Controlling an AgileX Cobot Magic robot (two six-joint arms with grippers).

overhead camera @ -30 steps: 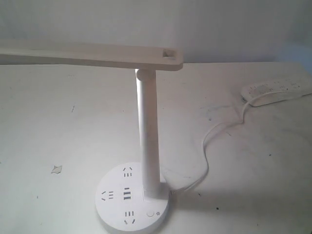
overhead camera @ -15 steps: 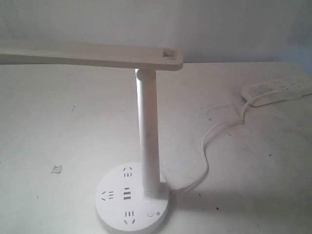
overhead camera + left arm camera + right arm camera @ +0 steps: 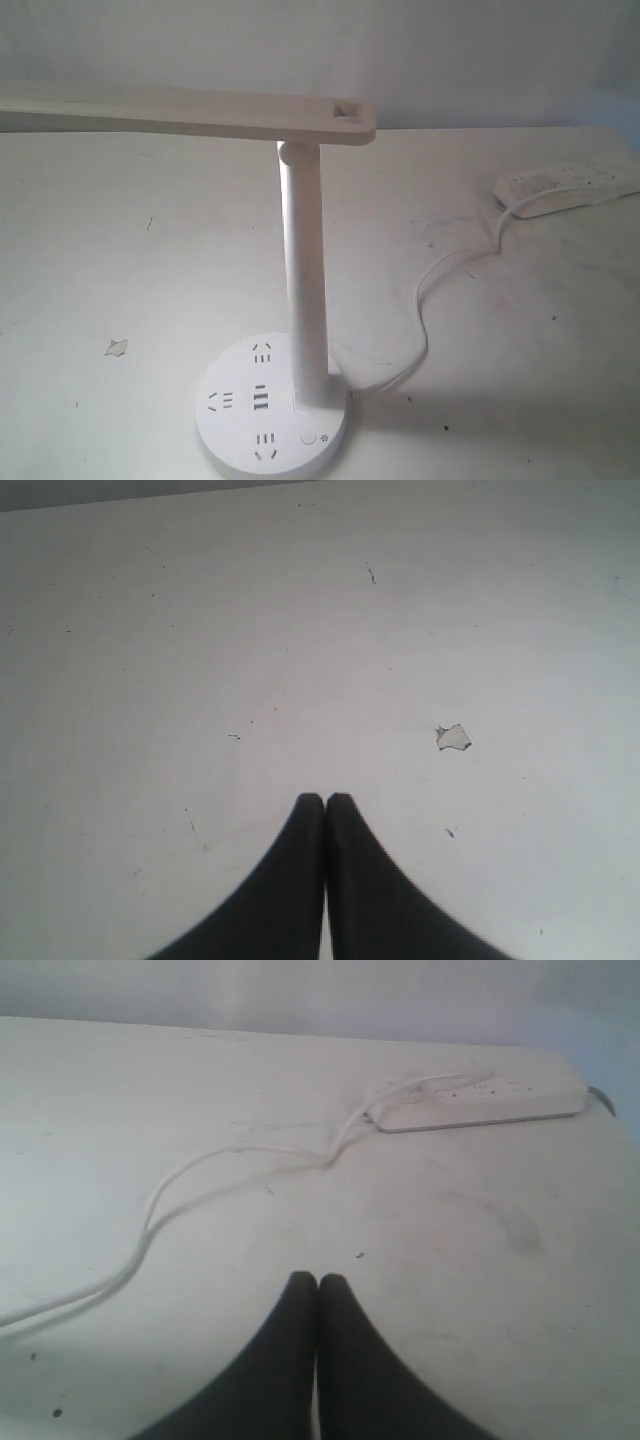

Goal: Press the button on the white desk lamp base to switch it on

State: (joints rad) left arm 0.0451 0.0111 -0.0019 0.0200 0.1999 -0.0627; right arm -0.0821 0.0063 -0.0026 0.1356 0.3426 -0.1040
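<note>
The white desk lamp base (image 3: 240, 432) sits at the bottom centre of the exterior view, a flat round disc with socket holes, USB slots and an upright pole (image 3: 303, 280). Its small round button (image 3: 308, 438) lies at the disc's front right, next to a tiny sun mark. Neither gripper appears in the exterior view. My left gripper (image 3: 325, 800) is shut, black fingers pressed together over bare table. My right gripper (image 3: 318, 1280) is also shut with nothing in it, above the table near the lamp's cable (image 3: 200, 1175).
The lamp's long flat head (image 3: 180, 112) stretches out to the left over the table. A white cable (image 3: 425, 310) runs from the base to an oblong power strip (image 3: 565, 188) at the right edge. A small paper scrap (image 3: 116, 347) lies left of the base.
</note>
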